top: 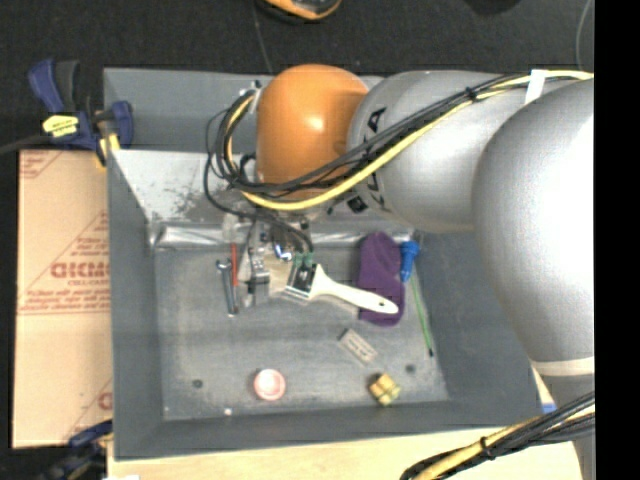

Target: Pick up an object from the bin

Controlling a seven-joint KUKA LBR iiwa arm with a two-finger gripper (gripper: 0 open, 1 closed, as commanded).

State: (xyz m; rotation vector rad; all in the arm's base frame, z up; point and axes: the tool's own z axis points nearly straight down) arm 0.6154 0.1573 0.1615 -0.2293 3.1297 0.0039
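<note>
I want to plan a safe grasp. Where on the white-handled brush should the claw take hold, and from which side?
Take the white-handled brush at the middle of its handle, coming straight down from above and closing across the narrow width. It lies flat, and its far end lies against the purple thing, so the bare middle probably leaves the most room.

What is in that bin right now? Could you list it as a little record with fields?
bin: grey metal bin
gripper: gripper, low over the floor in the upper left part
nearest thing: white-handled paintbrush, its brush end next to the gripper
beside the brush handle: purple thing and blue thing
near the lower edge: pink disc, yellow block, grey tag
held: cannot tell
</note>
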